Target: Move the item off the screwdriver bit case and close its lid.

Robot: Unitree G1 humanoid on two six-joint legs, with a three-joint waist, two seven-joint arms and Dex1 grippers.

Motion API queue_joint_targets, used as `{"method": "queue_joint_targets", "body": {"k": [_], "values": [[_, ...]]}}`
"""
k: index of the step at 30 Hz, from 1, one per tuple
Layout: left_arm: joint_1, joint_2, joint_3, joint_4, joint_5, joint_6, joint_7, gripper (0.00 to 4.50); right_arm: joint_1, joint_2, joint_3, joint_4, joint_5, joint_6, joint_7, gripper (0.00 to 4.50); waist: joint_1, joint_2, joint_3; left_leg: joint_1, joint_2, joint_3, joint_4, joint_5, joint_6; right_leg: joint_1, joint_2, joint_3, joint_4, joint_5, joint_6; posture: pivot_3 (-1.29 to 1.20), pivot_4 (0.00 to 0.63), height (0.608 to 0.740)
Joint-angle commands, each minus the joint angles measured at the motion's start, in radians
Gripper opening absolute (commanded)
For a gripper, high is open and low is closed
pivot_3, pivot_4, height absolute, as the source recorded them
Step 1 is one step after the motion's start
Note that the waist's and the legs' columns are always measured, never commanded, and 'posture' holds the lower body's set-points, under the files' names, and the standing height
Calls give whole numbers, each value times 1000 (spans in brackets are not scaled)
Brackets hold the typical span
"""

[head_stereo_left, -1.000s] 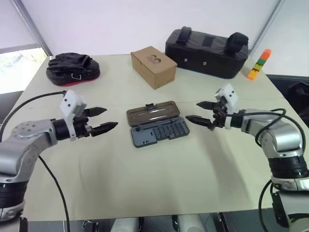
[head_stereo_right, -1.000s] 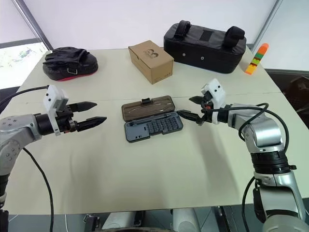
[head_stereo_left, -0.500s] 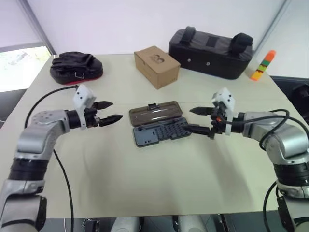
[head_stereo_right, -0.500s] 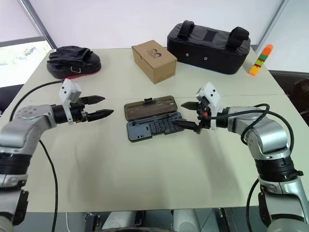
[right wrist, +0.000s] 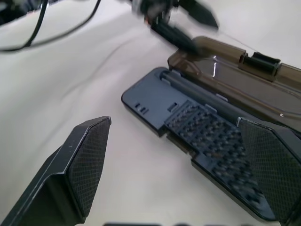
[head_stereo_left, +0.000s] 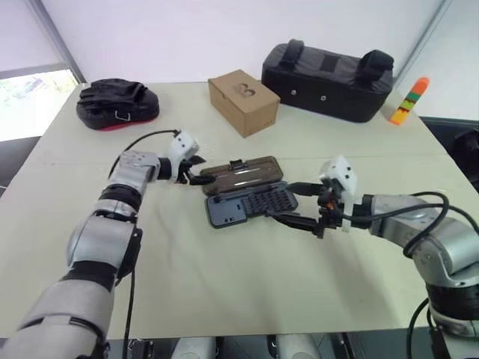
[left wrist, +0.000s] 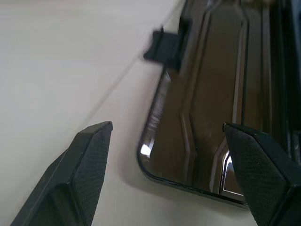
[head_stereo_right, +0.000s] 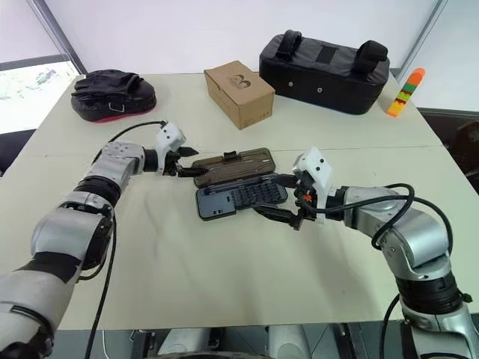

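Head views: the left gripper point(head_stereo_left: 196, 170) has swung in from the open bench point(head_stereo_left: 224, 299) to the short end of the lid point(head_stereo_left: 243, 174), jaws apart; a second ago it hung well to the side. The right gripper point(head_stereo_left: 296, 203), jaws wide, has come left and nearer, to the near right edge of the screwdriver bit case point(head_stereo_left: 251, 205). Nothing rests on the case, so closing looks like the step in hand.

Left wrist view: the lid's corner point(left wrist: 207, 122) lies between the spread fingers point(left wrist: 80, 169).

Right wrist view: the case lies open between its fingers point(right wrist: 80, 165).

Behind stand a cardboard box point(head_stereo_left: 243, 101), black bag point(head_stereo_left: 327, 71) and gloves point(head_stereo_left: 116, 101) against a pale wall.
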Motion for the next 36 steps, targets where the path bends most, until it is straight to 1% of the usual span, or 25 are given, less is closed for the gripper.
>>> {"method": "queue_joint_targets", "body": {"k": [1,5,7,9,11,14,15,19,25,26,31,34,36], "values": [[-23,0,-11,20,67,-23,51,3918,12,18,-41,-77,37,7,-49,4500,2,0,0,0,0,0,0,0,0,0,0,0,0,0,0,0,150,740],[1,-7,-12,38,109,-11,83,3918,26,43,-69,-130,80,34,-111,4500,2,0,-1,0,0,0,0,0,0,0,0,0,1,0,0,0,150,740],[7,-12,4,41,106,1,84,3404,40,43,-78,-144,89,39,-134,4500,2,-1,-1,1,1,0,0,0,0,1,0,0,1,0,0,0,150,740],[8,-16,13,42,107,8,81,2668,50,40,-84,-153,96,43,-152,4500,2,-1,-2,2,1,-1,0,0,0,2,0,0,1,0,0,0,150,740],[8,-21,22,44,111,16,86,1625,58,38,-86,-160,105,46,-165,4500,1,-1,-2,3,1,-1,0,0,0,3,0,0,2,0,0,0,150,740],[3,-27,34,47,118,29,97,188,60,34,-83,-163,113,46,-176,4500,0,-1,-2,4,1,-1,0,0,0,3,0,0,2,0,0,0,150,740],[2,-28,38,47,122,34,102,41,60,32,-82,-162,115,46,-179,4500,1,1,-3,4,0,-1,0,0,0,3,0,0,2,0,0,0,150,740],[-2,-31,43,50,138,44,110,41,57,23,-80,-155,120,41,-185,4500,4,0,-4,5,0,-1,1,0,0,5,0,0,1,0,0,0,150,740],[-8,-37,29,45,175,0,96,41,56,20,-80,-146,120,38,-196,4500,3,0,-4,7,0,-1,1,0,0,7,0,0,2,0,0,0,150,740],[-9,-34,19,42,187,-22,72,41,59,19,-80,-146,120,38,-197,4500,3,0,-4,7,0,-1,1,0,0,7,0,0,2,0,0,0,150,740],[9,28,-102,22,297,-225,-155,41,76,11,-93,-146,126,41,-197,4500,1,0,-4,7,0,-1,0,0,0,7,0,0,0,0,0,0,150,740],[14,56,-113,11,297,-297,-262,41,86,-2,-102,-141,131,42,-188,4500,-3,0,-4,7,0,0,0,-1,1,7,0,0,0,0,0,0,150,740],[15,65,-106,2,289,-340,-295,41,92,-15,-108,-136,136,43,-177,4500,-5,0,-4,6,1,0,0,-1,2,7,0,0,-1,0,0,0,150,740]]}}
